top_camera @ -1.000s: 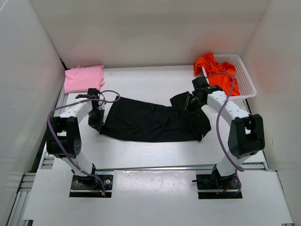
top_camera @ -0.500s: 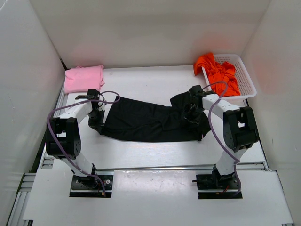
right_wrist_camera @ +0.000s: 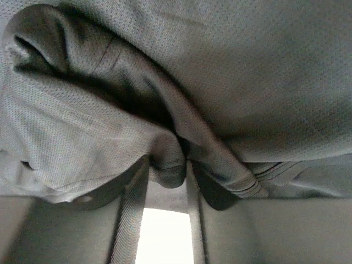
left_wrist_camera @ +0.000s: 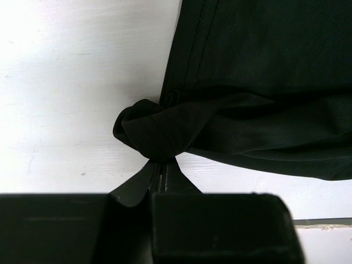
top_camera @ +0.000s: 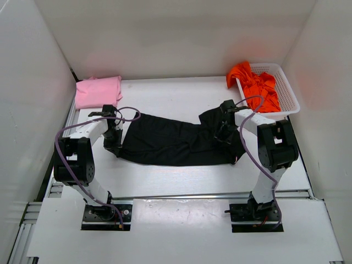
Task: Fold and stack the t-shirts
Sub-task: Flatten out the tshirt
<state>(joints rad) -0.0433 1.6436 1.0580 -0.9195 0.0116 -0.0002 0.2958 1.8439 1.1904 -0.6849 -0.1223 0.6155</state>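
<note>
Left gripper: jaws closed tight on a bunched corner of the black t-shirt at its left end. Right gripper: jaws partway apart around a fold at the right end; whether they pinch it cannot be told. The shirt lies across mid-table, with bare surface behind and in front. Pink t-shirt folded back-left. Orange-red t-shirt draped over the basket at back-right.

The black shirt overruns the right wrist view — fingers half buried, grip unclear.
</note>
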